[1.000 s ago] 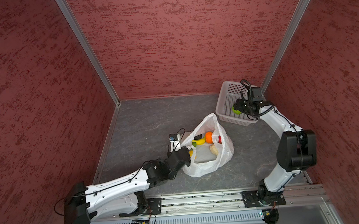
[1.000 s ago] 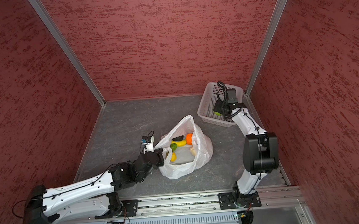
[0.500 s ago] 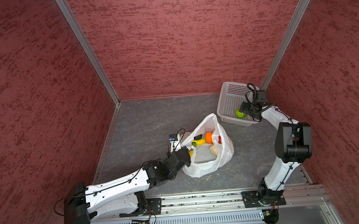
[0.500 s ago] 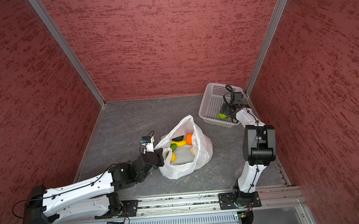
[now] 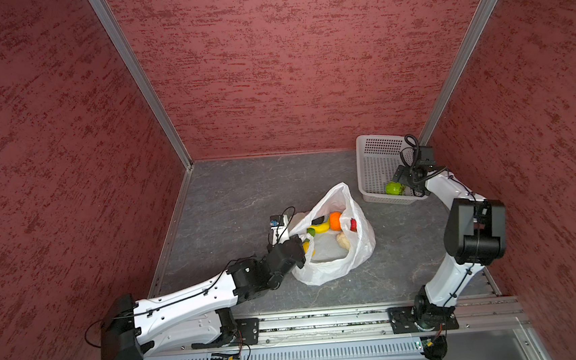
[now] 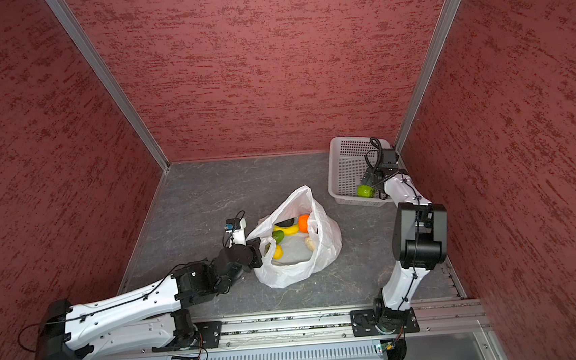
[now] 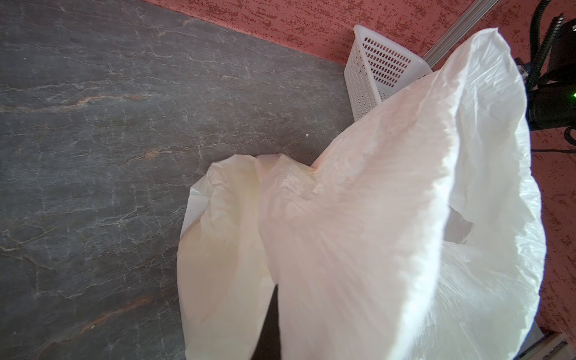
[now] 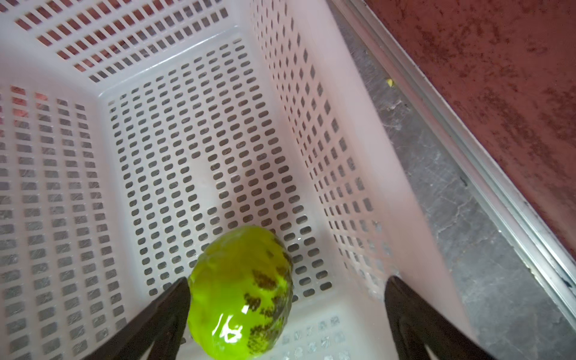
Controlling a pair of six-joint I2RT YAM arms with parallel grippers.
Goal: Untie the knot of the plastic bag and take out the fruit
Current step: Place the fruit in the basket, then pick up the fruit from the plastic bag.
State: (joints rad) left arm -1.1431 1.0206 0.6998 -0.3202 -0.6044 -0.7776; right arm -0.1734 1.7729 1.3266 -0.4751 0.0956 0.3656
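Observation:
The white plastic bag (image 5: 335,265) (image 6: 297,273) lies mid-floor with its mouth gaping; no knot shows. Inside it I see fruit: an orange (image 5: 335,220), a banana (image 5: 320,228), a red piece (image 5: 353,225), a beige piece (image 5: 343,241) and a lemon (image 6: 277,252). My left gripper (image 5: 301,246) (image 6: 258,248) is shut on the bag's near rim; the bag (image 7: 374,218) hides its fingers in the left wrist view. My right gripper (image 8: 288,280) (image 5: 398,182) hangs open inside the basket (image 8: 187,140). A bumpy green fruit (image 8: 240,290) (image 5: 393,188) lies on the basket floor, against one finger and well apart from the other.
The white perforated basket (image 5: 377,167) (image 6: 345,169) stands in the back right corner, close to the red wall and its metal rail (image 8: 467,140). Red walls enclose the grey floor (image 5: 245,191) on three sides. The arm bases sit on a rail along the front edge.
My right gripper has sunk into the basket, opened and let go of the green fruit, which now rests on the basket floor. The left arm and the bag have not moved.

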